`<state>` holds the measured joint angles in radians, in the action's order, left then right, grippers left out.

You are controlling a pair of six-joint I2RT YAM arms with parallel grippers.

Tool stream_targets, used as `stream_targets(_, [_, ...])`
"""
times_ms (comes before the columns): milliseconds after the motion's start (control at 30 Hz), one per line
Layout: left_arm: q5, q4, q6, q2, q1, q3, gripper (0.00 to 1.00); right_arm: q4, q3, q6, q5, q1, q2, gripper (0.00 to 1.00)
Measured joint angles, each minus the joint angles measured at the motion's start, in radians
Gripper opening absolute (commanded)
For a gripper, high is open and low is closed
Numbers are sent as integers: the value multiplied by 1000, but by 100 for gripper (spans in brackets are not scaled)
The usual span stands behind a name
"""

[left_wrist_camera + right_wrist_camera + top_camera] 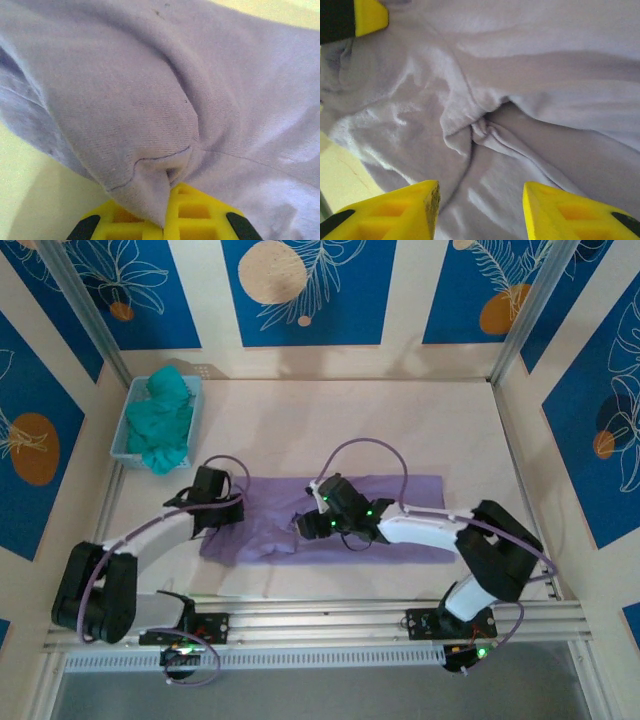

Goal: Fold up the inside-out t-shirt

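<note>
The inside-out t-shirt point(400, 502) lies as a wide lavender band across the middle of the table, rumpled at its left end. My left gripper point(225, 512) is at that left end, and its yellow jaws point(164, 226) are shut on a pinched fold of the t-shirt point(150, 100). My right gripper point(305, 524) hovers over the bunched middle-left part. Its yellow fingers point(400, 210) stand apart, open over wrinkled t-shirt cloth point(485, 125) with nothing gripped between them. A yellow and black finger tip point(367, 15) of the other gripper shows at the upper left.
A light blue basket point(122, 436) holding a teal-green garment point(165, 420) stands at the back left. Metal frame posts rise at the back corners, and a rail point(320, 620) runs along the near edge. Bare tabletop point(350, 420) lies behind the shirt.
</note>
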<state>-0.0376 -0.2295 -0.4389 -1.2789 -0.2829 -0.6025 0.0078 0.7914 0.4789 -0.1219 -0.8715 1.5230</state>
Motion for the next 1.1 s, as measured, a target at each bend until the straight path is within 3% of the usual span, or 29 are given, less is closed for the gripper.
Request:
stream_targets(167, [55, -156, 31, 56, 34, -95, 0, -1, -58, 0, -17, 77, -136, 49])
stream_targets(467, [194, -484, 190, 26, 48, -446, 0, -24, -155, 0, -23, 246, -323, 49])
stream_targets(633, [435, -663, 370, -48, 63, -663, 0, -35, -205, 0, -12, 317, -399, 50])
stream_targets(833, [698, -777, 502, -127, 98, -799, 0, -59, -231, 0, -2, 343, -452, 50])
stream_targets(967, [726, -827, 500, -180, 68, -861, 0, -68, -233, -1, -2, 349, -470, 50])
stream_targets(1100, [694, -877, 451, -227, -42, -875, 0, -76, -233, -1, -2, 356, -478, 50])
